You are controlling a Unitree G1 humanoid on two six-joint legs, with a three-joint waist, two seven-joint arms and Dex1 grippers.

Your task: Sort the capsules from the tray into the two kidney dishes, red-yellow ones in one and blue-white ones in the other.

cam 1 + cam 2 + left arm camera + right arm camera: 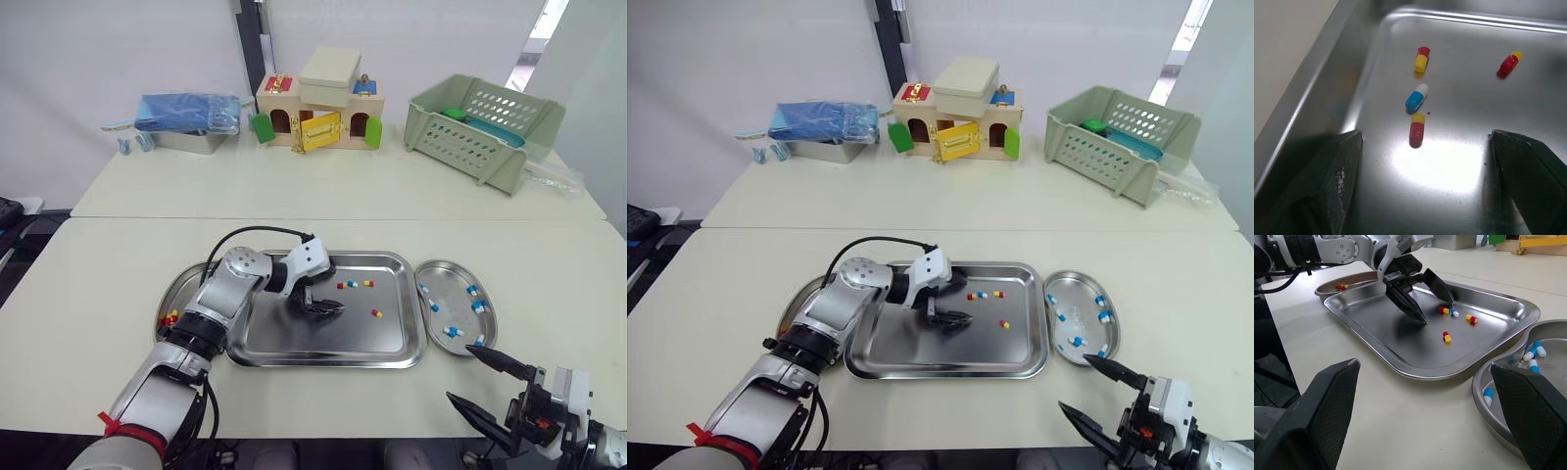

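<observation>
The steel tray lies in front of me with several capsules: a row of red-yellow, blue-white and red-yellow, plus another red-yellow apart. My left gripper is open and low over the tray, its fingers either side of the nearest red-yellow capsule without touching it. The left kidney dish holds red-yellow capsules. The right kidney dish holds several blue-white capsules. My right gripper hangs open near the table's front edge, right of the tray.
On the far table stand a wooden toy house, a green plastic basket and a metal container with a blue bag. A black cable arcs over my left forearm.
</observation>
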